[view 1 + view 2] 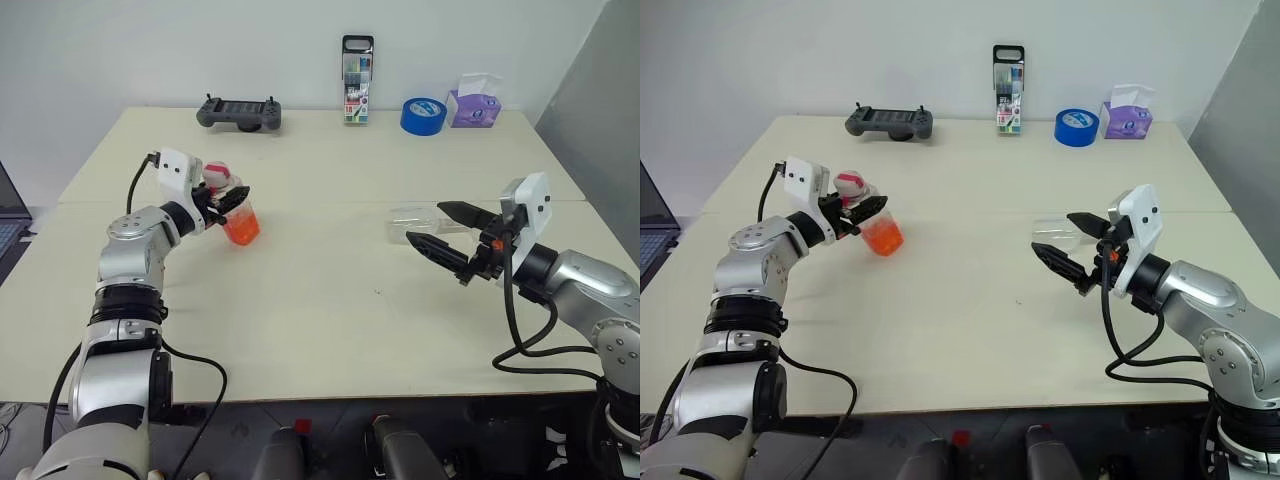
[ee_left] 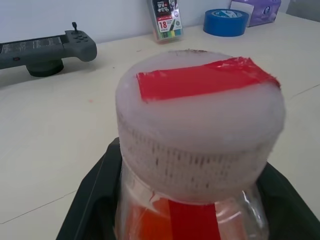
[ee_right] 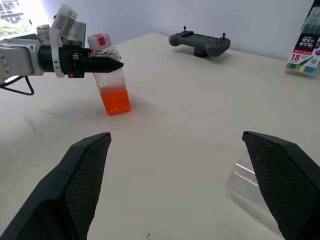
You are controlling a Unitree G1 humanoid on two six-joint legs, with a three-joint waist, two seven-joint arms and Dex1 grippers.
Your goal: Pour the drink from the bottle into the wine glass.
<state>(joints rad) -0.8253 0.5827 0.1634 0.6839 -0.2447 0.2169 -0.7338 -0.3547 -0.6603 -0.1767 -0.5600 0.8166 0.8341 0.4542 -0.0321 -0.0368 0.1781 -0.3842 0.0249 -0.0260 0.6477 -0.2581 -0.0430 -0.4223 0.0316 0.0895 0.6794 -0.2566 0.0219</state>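
My left gripper (image 1: 225, 200) is shut on the upper part of the bottle (image 1: 236, 212), just under its whitish cap (image 2: 200, 107) with the red strip. The bottle leans a little, and its base looks to be at the tabletop on the left side of the table (image 1: 320, 300). The orange drink (image 3: 116, 101) fills its lower part. On the right, my right gripper (image 1: 427, 222) stands open and level. The clear wine glass (image 1: 1048, 226) lies low on the table just past its fingertips, and its shape is hard to make out.
Along the table's far edge are a grey game controller (image 1: 240, 112), a pack of markers (image 1: 357, 80), a blue tape roll (image 1: 422, 115) and a purple tissue box (image 1: 473, 103). A laptop (image 1: 8, 215) shows past the left edge.
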